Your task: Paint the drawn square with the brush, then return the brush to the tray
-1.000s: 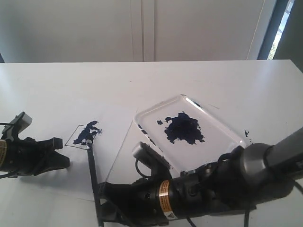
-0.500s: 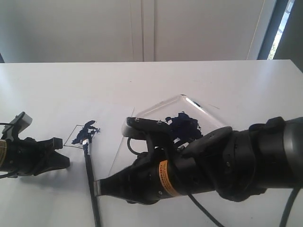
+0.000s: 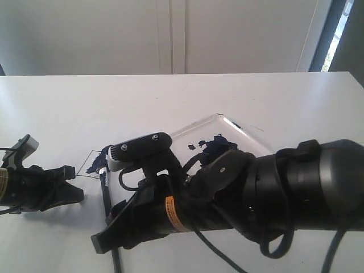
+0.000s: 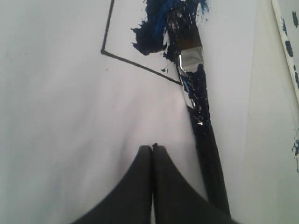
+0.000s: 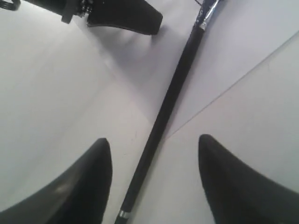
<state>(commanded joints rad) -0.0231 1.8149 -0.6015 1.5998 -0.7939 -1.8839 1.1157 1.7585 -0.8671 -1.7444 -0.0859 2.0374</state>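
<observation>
Paint job paused: the brush (image 5: 163,116) lies on white paper (image 4: 56,140) on the bench (image 3: 85,102), tip on the drawn square (image 4: 135,32), between the right jaws (spread wide, gripping nothing); the left jaws sit closed and empty beside it.

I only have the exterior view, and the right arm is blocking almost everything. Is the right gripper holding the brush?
Observer: No. The right wrist view shows the right gripper open, with the brush handle lying flat between its fingers and touching neither.
Operator: Where is the brush tip?
Observer: In the left wrist view the bristles rest in the blue paint smear at the edge of the drawn square, and the brush lies across its outline.
Operator: And the left gripper?
Observer: The left gripper is shut with nothing between its fingertips, and it sits right beside the handle.
</observation>
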